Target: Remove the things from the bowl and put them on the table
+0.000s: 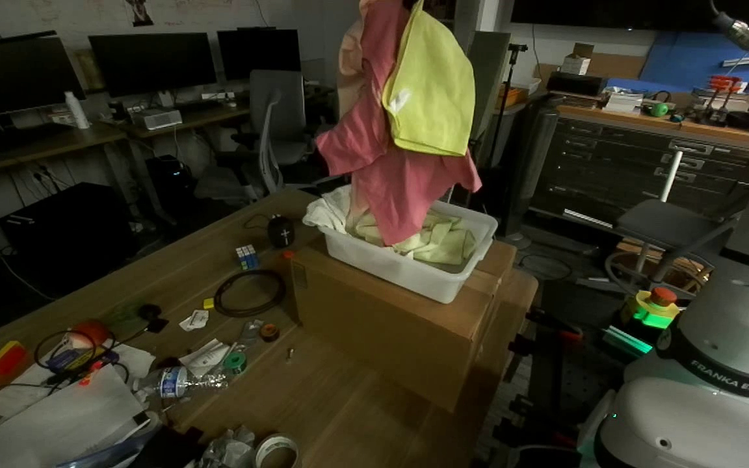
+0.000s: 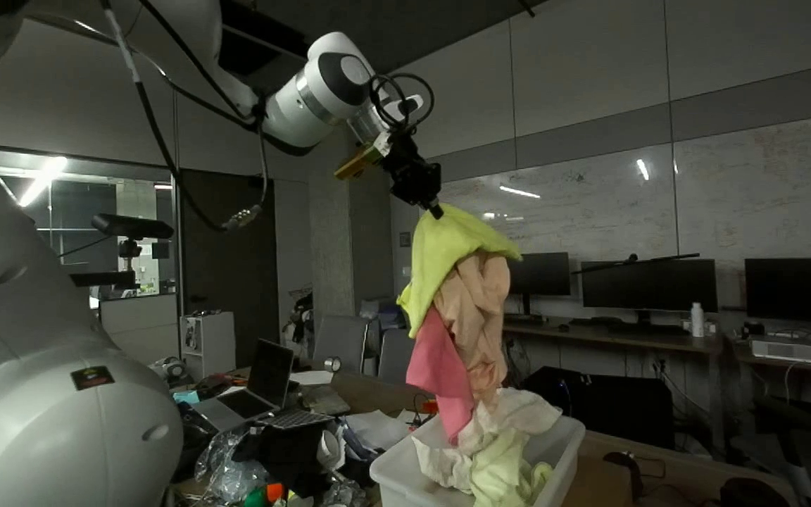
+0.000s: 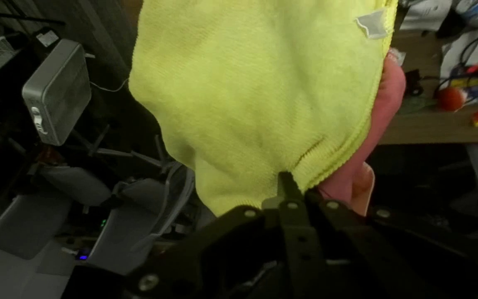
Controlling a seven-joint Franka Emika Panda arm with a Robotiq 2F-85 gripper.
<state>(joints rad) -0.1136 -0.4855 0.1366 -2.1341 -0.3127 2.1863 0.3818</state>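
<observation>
In an exterior view the arm stretches in from 10 o'clock, bent at the end so the gripper points down toward 5, well above the bin. It is pinched on the top of the yellow cloth; the pink cloth and peach cloth hang below, though whether it grips them too I cannot tell. In both exterior views the pink tip reaches down within the bin's outline. In an exterior view the white cloth laps over the rim at 10 o'clock and the pale cloth lies inside. The bin sits on a box, near the edge of the table at 3; bare wood shows at 7, the bottle lies at 8, the cable coils just beside the box at 9, the cube at 10.
</observation>
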